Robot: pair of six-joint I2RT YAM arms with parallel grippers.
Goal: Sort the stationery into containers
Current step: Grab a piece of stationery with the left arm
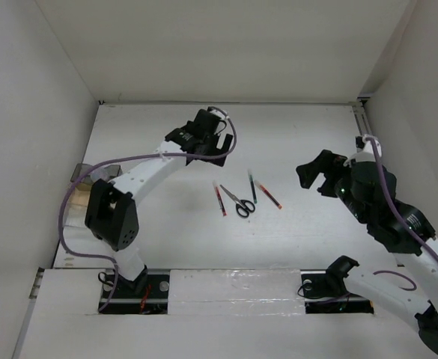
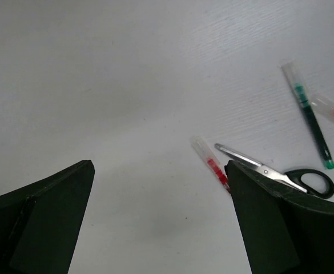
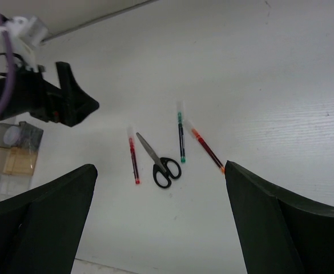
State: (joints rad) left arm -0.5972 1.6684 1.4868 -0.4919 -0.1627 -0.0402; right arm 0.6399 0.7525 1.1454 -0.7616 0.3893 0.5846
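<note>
Black-handled scissors (image 1: 239,203) lie mid-table among three pens: a red one (image 1: 219,199) to their left, a dark green one (image 1: 252,187) and a dark red, orange-tipped one (image 1: 269,195) to their right. All show in the right wrist view: scissors (image 3: 158,162), red pen (image 3: 133,160), green pen (image 3: 181,137), orange-tipped pen (image 3: 208,151). My left gripper (image 1: 213,149) is open and empty, hovering behind and left of them (image 2: 159,165). My right gripper (image 1: 314,178) is open and empty to their right (image 3: 160,165). The boxes stand at the left edge: grey (image 3: 27,132) with a pale round shape inside, tan (image 3: 9,162).
The left arm's upper link (image 1: 112,217) covers part of the box row (image 1: 90,173). White walls close in the back and both sides. In the left wrist view the red pen (image 2: 210,163) and scissors (image 2: 286,176) lie just by the right finger (image 2: 269,228).
</note>
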